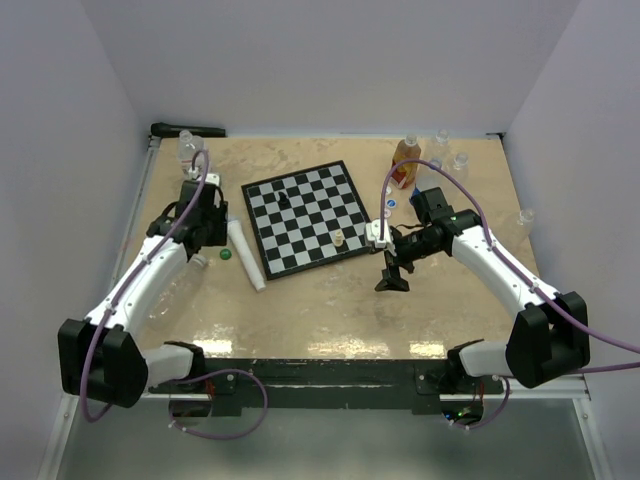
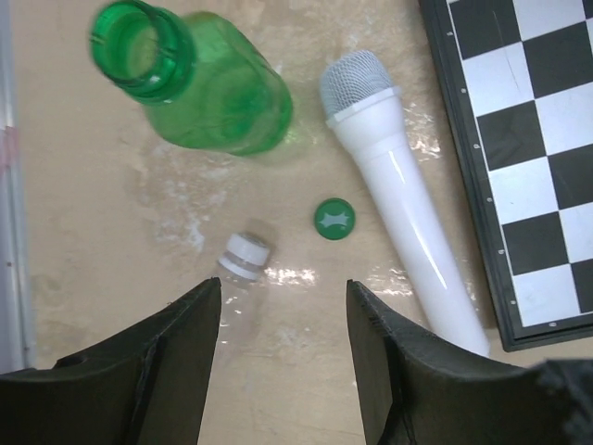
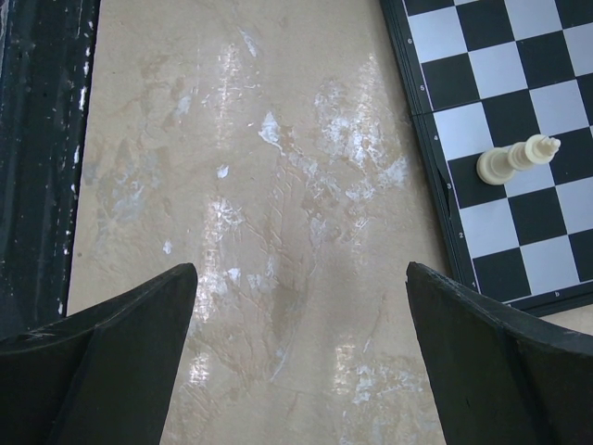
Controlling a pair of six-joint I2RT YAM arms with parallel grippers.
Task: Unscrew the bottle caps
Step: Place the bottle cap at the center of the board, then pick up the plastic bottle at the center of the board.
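My left gripper [image 1: 205,245] [image 2: 283,283] is open and empty, hovering over the table left of the chessboard. Just ahead of its fingertips lies a clear bottle [image 2: 232,278] with its white cap [image 2: 248,248] on. A loose green cap [image 2: 334,219] [image 1: 225,254] lies beside it. An uncapped green bottle [image 2: 208,88] is further on. My right gripper [image 1: 392,280] [image 3: 301,269] is open and empty above bare table, off the board's right side. An orange-labelled bottle [image 1: 405,162] and clear bottles [image 1: 460,160] stand at the back right.
A long white microphone [image 2: 408,213] [image 1: 245,255] lies between the green cap and the chessboard [image 1: 305,215] [image 3: 519,56]. A white chess piece [image 3: 516,158] stands on the board, a dark one [image 1: 284,198] stands on it. Clear bottles at the back left [image 1: 188,148] and far right [image 1: 525,217].
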